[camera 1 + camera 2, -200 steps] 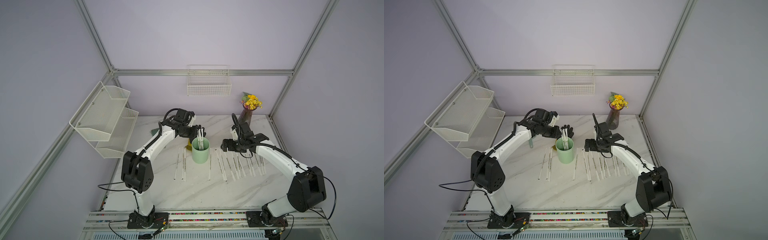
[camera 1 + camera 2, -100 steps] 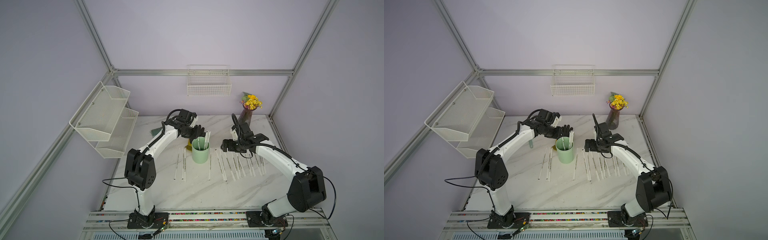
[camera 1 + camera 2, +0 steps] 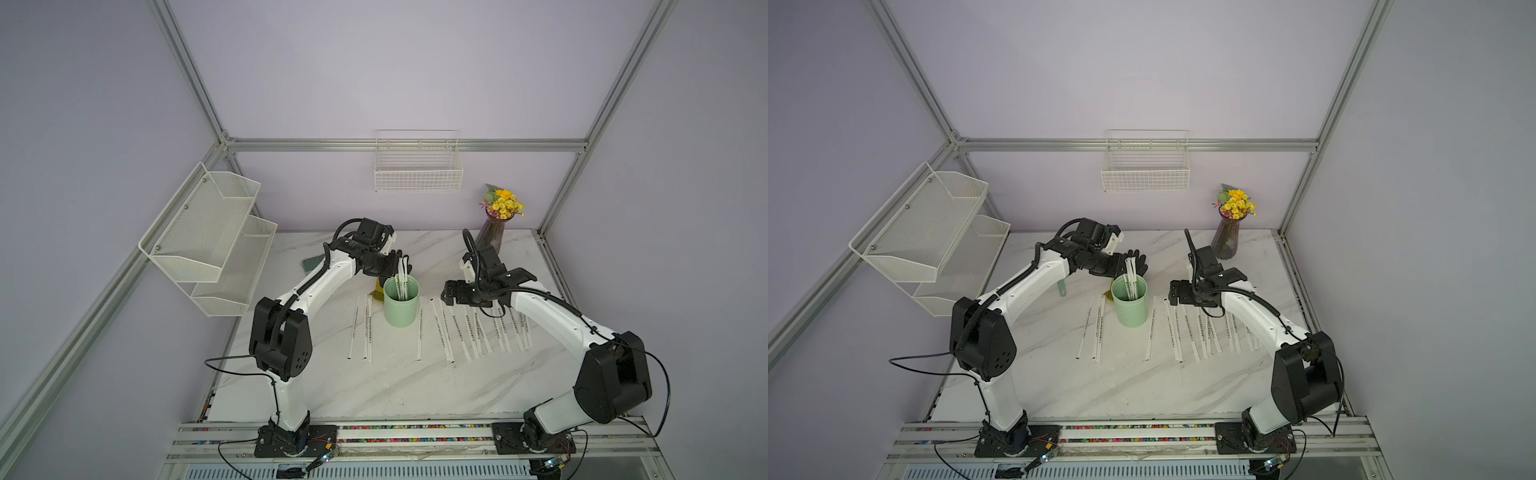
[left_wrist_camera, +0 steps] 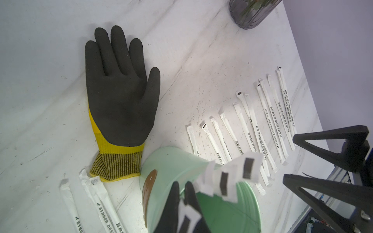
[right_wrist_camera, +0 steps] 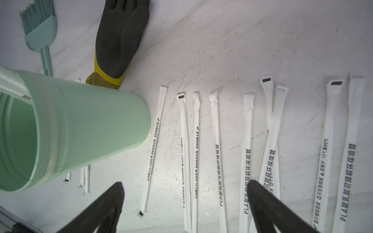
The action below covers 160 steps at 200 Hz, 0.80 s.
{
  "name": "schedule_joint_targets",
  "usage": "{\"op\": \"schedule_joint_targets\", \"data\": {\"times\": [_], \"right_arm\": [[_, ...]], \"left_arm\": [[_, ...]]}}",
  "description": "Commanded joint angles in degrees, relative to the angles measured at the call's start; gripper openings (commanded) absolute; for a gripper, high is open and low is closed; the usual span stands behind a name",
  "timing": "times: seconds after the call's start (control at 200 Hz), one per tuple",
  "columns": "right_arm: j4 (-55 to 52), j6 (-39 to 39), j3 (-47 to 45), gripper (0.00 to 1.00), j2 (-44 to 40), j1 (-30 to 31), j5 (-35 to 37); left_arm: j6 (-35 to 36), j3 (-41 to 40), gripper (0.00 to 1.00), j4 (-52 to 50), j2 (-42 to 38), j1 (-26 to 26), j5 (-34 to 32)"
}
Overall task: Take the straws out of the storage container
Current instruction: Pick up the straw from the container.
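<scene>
The mint-green storage container (image 3: 400, 307) (image 3: 1131, 307) stands upright mid-table. A few white wrapped straws (image 3: 402, 282) (image 3: 1131, 280) stick up out of it. My left gripper (image 3: 400, 266) (image 3: 1128, 266) (image 4: 182, 191) hovers over the rim, shut on the top of one straw (image 4: 187, 216). Two more straw tops (image 4: 224, 181) stand free beside it. Several straws (image 3: 478, 328) (image 5: 217, 141) lie in a row right of the cup, and three lie to its left. My right gripper (image 3: 446, 297) (image 5: 185, 184) is open above that row, holding nothing.
A black and yellow glove (image 4: 119, 90) (image 3: 1138, 261) lies flat behind the cup. A teal hand brush (image 5: 40, 30) lies at the back left. A vase of yellow flowers (image 3: 492, 232) stands back right. A mesh rack (image 3: 212, 232) and a wire basket (image 3: 417, 174) hang on the walls.
My left gripper has closed on a straw top at the cup. The straws leaned to the right half a second ago and now stand more upright. The right arm has not moved.
</scene>
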Motion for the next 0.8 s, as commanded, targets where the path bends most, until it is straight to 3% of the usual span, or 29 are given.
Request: {"op": "schedule_joint_targets", "data": {"times": [0.0,0.795], "right_arm": [[1.17,-0.67,-0.22,0.97,0.21,-0.23,-0.22],[1.69,-0.24,-0.18,0.97,-0.86,-0.29,-1.70]], "left_arm": [[0.13,2.38,0.07,0.04,-3.73,-0.25,0.30],[4.49,9.75,0.05,-7.91,-5.69,-0.25,-5.71]]}}
